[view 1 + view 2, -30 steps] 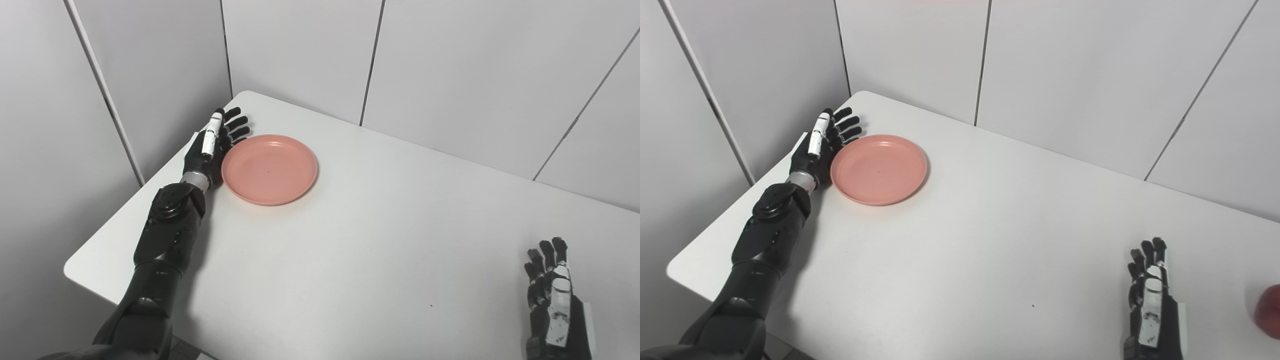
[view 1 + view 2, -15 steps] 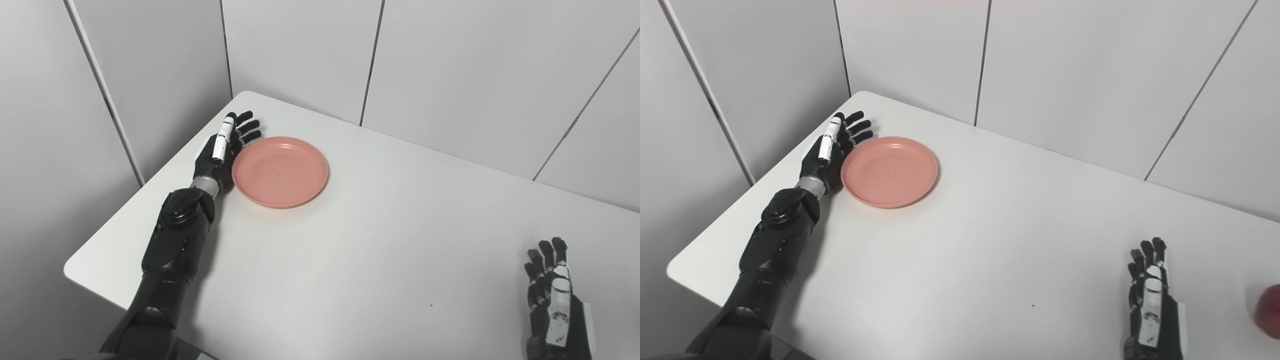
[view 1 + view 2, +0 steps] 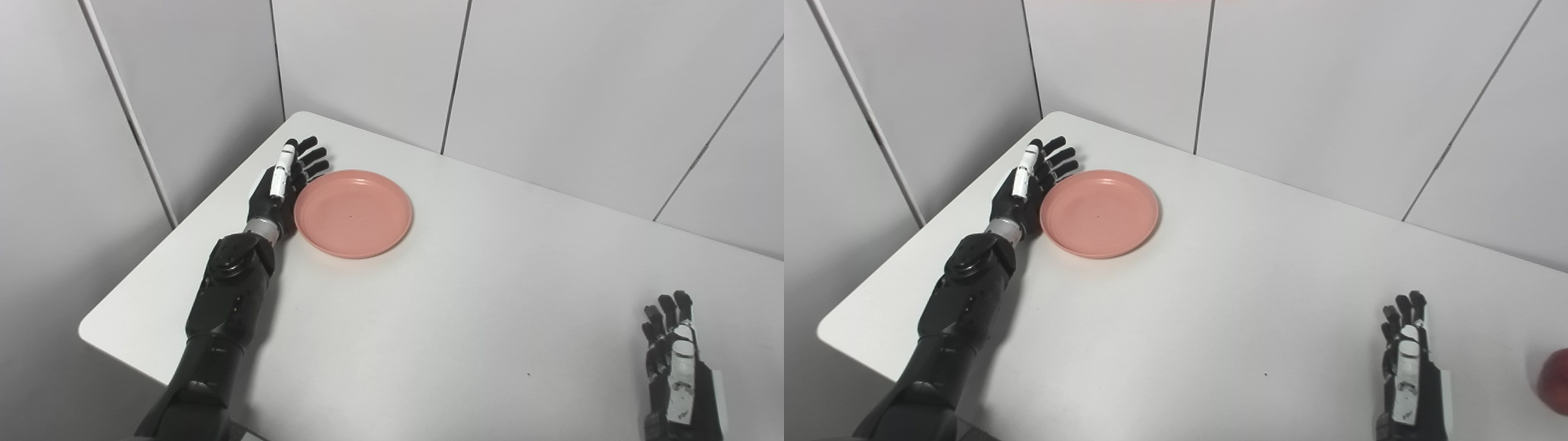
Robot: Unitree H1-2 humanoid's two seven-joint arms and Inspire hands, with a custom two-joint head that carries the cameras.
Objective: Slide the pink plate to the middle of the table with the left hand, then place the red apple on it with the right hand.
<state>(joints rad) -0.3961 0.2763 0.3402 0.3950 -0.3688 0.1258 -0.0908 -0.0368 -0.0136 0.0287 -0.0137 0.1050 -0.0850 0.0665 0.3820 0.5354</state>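
Pale grey wall panels (image 3: 367,61), smooth & matte w/ thin dark seams, close in a white table (image 3: 459,318) w/ a rounded corner and a flat, faintly speckled top. At far left the left arm (image 3: 226,306), glossy black segmented shell w/ a metal wrist ring, runs up from the bottom edge along the table's left side. Its left hand (image 3: 278,187) stands on edge, palm facing right, flat against the left rim of the pink plate (image 3: 353,213); the fingers (image 3: 309,156) are straight & slightly fanned, gripping nothing, one carrying a white cover strip. Plate is round, shallow, smooth plastic-looking w/ a raised lip, a tiny dark speck near its centre, nothing on it; it lies in the far-left part of the table, well short of the middle. Centre of the table is bare white surface w/ one small dark fleck toward the near edge. At lower right the right hand (image 3: 1409,361) rests near the table's front edge, on edge, palm facing left, black w/ a white panel, fingers extended & a little apart, grasping nothing. Just beyond it, cut by the right edge of the right eye view only, sits the red apple (image 3: 1554,381): rounded, dark red, a bit blurred, near the right hand but not touching, well apart from the plate.
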